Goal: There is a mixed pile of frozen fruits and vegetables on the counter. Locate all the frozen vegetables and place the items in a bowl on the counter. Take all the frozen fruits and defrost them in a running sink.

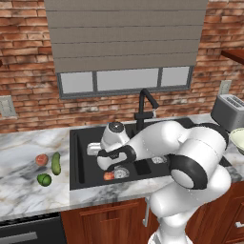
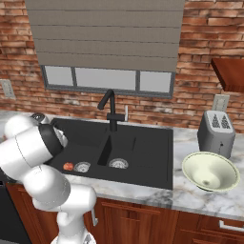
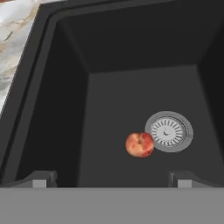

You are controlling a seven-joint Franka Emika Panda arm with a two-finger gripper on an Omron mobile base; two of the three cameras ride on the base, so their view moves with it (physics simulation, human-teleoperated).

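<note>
While poised over the left basin, gripper [image 3: 109, 178] held with jaws spread wide and nothing between them. Directly below, noted one peach [image 3: 139, 145] resting on the basin floor of the sink [image 1: 78, 159], just beside the silver drain [image 3: 168, 131], touching or nearly touching its rim. Saw no water at the faucet [image 1: 145, 107], so defrosting judged not yet under way.

Farther out, on the counter [image 1: 19, 190] left of the sink: second peach [image 1: 42, 159], dark green cucumber [image 1: 56, 163] just beside it, round green item [image 1: 44, 179] near both. Bowl [image 2: 210, 172] stood on the opposite side of the sink, in front of the toaster [image 2: 216, 130], with nothing in it.

Risks, as judged: round produce apt to roll out of a pinch set off-centre; second peach so close to cucumber that fingers could nudge it aside; long carry across the sink to the bowl could lose a vegetable into a basin.
</note>
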